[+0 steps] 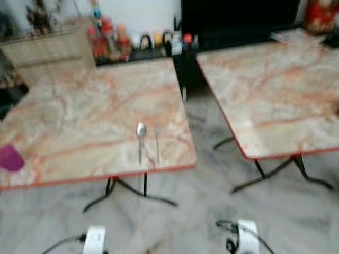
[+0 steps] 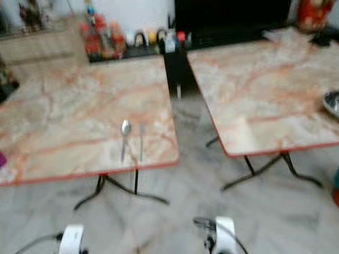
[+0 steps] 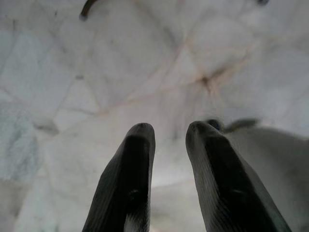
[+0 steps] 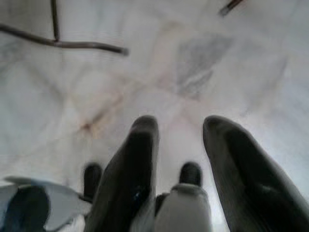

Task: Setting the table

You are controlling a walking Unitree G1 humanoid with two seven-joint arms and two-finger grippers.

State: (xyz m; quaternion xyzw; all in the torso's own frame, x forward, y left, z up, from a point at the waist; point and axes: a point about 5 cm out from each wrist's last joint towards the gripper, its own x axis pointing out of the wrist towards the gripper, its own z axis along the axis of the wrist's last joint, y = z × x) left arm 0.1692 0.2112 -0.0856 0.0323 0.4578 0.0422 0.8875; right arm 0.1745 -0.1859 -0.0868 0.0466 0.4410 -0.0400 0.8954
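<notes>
A metal spoon (image 1: 140,138) and a fork (image 1: 157,143) lie side by side near the front edge of the left marble table (image 1: 79,100). A purple thing (image 1: 10,157) sits at that table's left front edge; blur hides what it is. A metal bowl (image 2: 332,103) rests at the right edge of the right marble table (image 1: 275,90). Both arms hang low in front of the tables. My left gripper (image 3: 171,130) and my right gripper (image 4: 181,123) point down at the floor, each open with nothing between the fingers.
A gap of marble floor (image 1: 206,159) runs between the two tables, whose thin black legs (image 1: 127,190) spread over it. Behind them stand a dark cabinet (image 1: 238,16) and a low shelf with bottles and figurines (image 1: 143,42). The head views are blurred.
</notes>
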